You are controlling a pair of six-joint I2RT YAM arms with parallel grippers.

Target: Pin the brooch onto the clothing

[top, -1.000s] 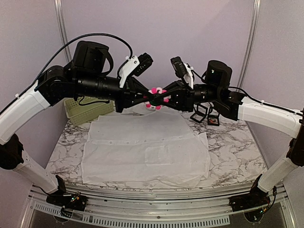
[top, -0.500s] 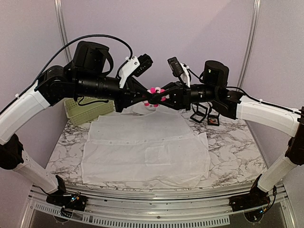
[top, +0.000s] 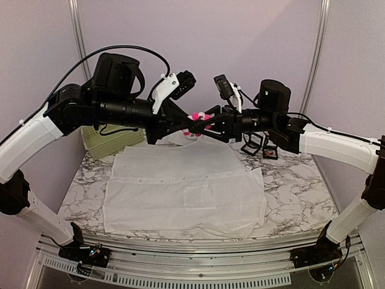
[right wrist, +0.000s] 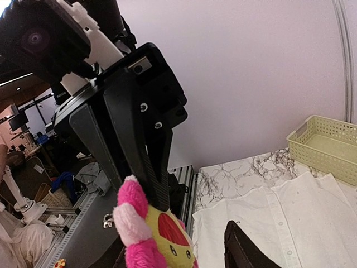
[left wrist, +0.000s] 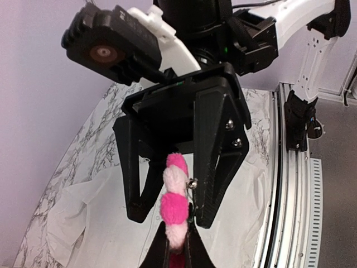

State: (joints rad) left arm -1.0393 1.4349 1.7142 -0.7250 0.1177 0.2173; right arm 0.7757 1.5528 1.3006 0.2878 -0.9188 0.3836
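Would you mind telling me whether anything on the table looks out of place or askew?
Nothing looks spilled or damaged. Only the white shirt stands out: its right side is rumpled, with the edge folded over itself rather than lying flat.

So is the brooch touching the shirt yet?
Apart. Left wrist view shows the brooch held aloft in the left gripper, the shirt lying well below it.

Brooch (top: 197,123) above shirt (top: 180,186); basket (top: 111,139) behind, left
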